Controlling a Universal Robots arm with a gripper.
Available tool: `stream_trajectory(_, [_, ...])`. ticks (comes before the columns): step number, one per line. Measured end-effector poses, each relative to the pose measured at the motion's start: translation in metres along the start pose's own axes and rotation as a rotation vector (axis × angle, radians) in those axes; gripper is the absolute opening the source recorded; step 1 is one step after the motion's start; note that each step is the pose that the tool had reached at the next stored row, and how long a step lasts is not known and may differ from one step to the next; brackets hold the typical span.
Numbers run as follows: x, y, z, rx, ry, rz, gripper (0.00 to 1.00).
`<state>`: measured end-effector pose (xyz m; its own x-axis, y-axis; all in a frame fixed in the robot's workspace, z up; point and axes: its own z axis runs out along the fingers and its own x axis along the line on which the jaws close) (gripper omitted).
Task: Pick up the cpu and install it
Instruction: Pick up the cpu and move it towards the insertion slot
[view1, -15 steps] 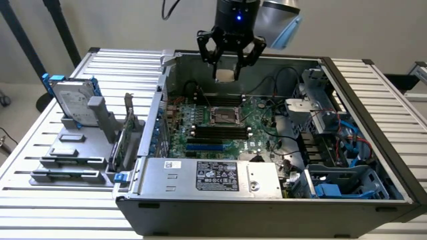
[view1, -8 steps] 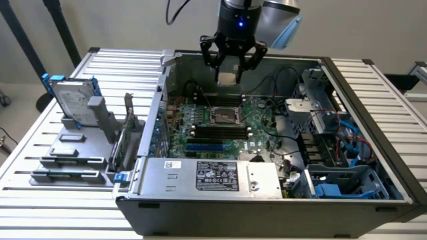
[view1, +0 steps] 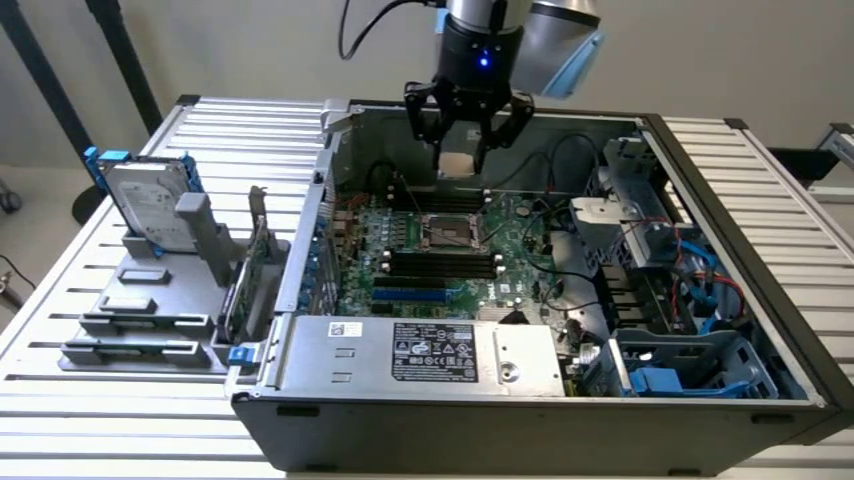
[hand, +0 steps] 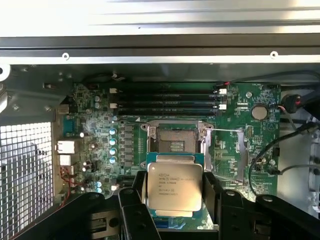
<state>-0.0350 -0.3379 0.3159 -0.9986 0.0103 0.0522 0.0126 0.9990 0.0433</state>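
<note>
Wrist view has the cpu (hand: 174, 186) gripped between the black fingers (hand: 134, 192) of the hand (hand: 174, 200), which is clamped on two opposite edges of the chip, with the jaws standing wide to span it. By my judgement the chip is light, stiff and flat. Its metal top looks smooth enough to slip, and its underside is probably delicate, so the bare edges, where it is held now, are the sensible place to grip.

It is a small square with a silver-grey metal top carrying lines of printed lettering, and a thin green rim shows around it.

The chip hangs level above the green circuit board (hand: 250, 150), close to the open socket (hand: 175, 142) but clear of it and not yet seated. Black memory slots (hand: 167, 100) lie in a row on the socket's other side.

In the exterior view the hand (view1: 461, 150) and chip (view1: 458, 163) sit in the upper middle of the frame, over the far end of the open computer case (view1: 534, 420), and the socket (view1: 450, 232) is lower, near the centre. At that view's left a hard drive (view1: 140, 200) stands in a rack on the slatted tabletop (view1: 787, 200).
</note>
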Motion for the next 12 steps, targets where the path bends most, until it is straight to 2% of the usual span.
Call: stream_trajectory(12, [-0.004, 0.0009, 0.0217, -0.0001, -0.0001, 0.001, 0.55])
